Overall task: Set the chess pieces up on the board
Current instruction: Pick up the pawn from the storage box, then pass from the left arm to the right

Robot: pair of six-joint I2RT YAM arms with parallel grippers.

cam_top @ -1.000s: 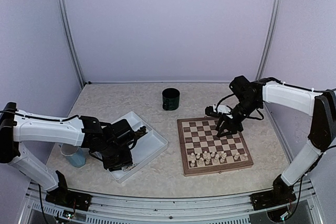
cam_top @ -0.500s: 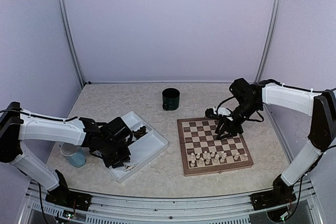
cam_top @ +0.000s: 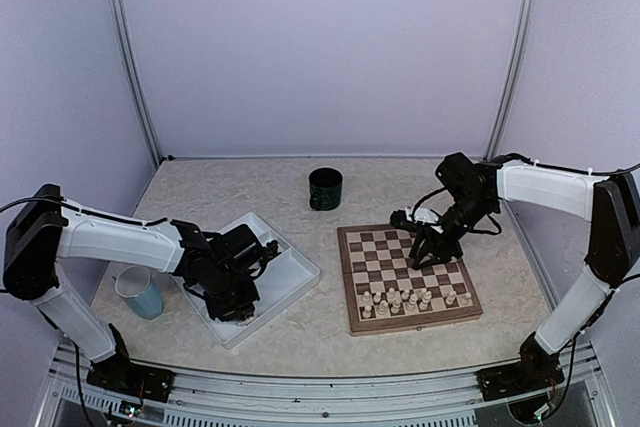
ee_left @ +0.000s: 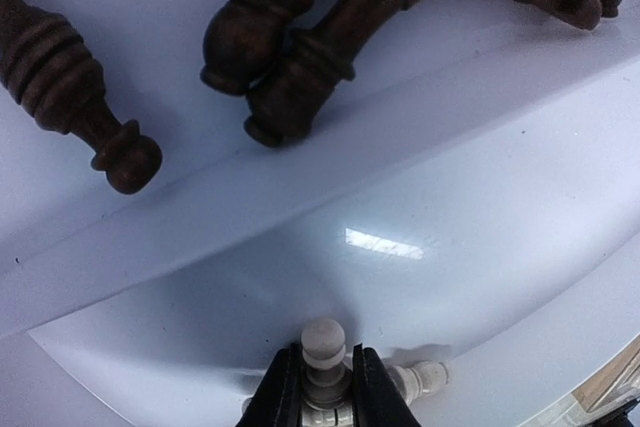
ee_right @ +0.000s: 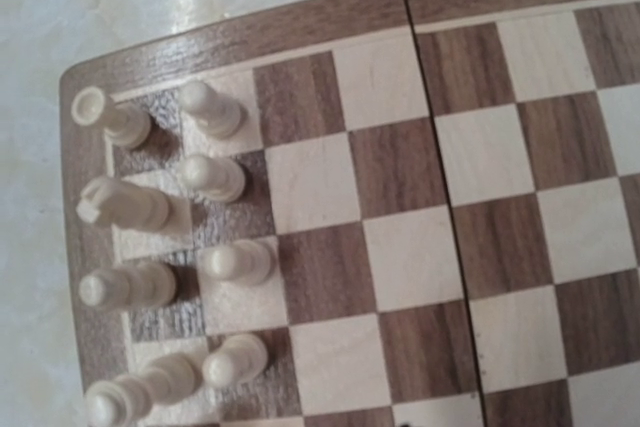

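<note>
The left fingers [ee_left: 324, 372] are closing around a cream pawn [ee_left: 323, 339], low in the white tray [cam_top: 295, 277] near the left edge of the desk. Dark brown pieces [ee_left: 290, 67] lie past a low wall in the tray's next part. The right fingers [cam_top: 428, 247] hang over the far part of the board [cam_top: 385, 262], which sits near the desk's right edge. They are open, but I cannot tell how wide. Cream pieces [cam_top: 405, 299] stand in two rows along the board's near edge.
</note>
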